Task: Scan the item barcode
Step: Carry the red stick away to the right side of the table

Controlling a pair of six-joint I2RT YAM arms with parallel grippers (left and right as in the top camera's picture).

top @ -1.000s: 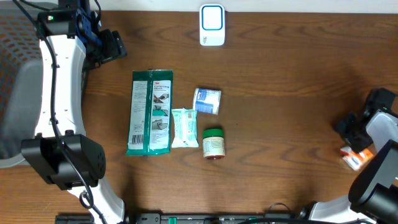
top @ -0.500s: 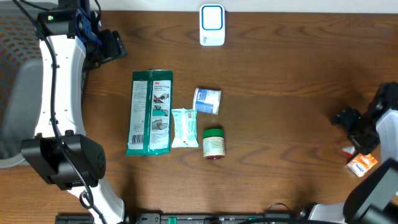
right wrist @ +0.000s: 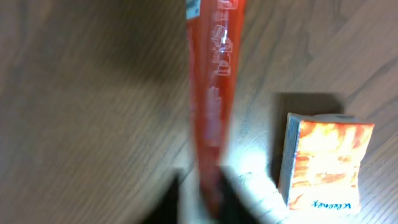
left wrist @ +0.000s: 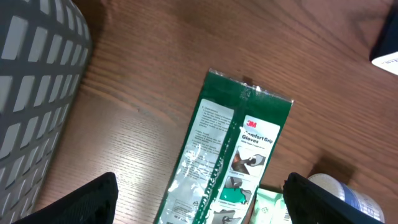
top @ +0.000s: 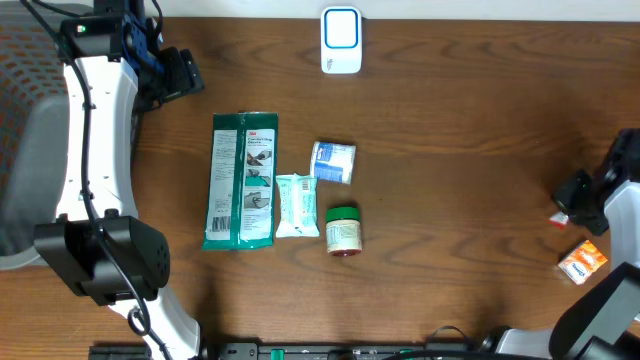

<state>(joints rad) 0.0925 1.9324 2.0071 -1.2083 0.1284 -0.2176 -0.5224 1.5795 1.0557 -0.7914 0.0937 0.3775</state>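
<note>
Red, glossy and card-thin, a packet (right wrist: 211, 93) stands edge-on in the right gripper (right wrist: 202, 196), whose fingers have just pinched shut on it at the right edge of the wood-grain table (top: 450, 150). A matte orange box (right wrist: 323, 162) stays down beside it. The white scanner (top: 341, 40) lies well apart, so a carry likely follows. The left gripper (left wrist: 200, 186) hangs wide open over a crinkly green glove pack (left wrist: 230, 155).

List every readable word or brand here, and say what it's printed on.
"3M": green glove pack.
"Comfort Grip Gloves": same pack.
Its smaller print: too small to read.
Orange box: "Kleenex".
Red pack: print blurred.
Other labels: too small.
</note>
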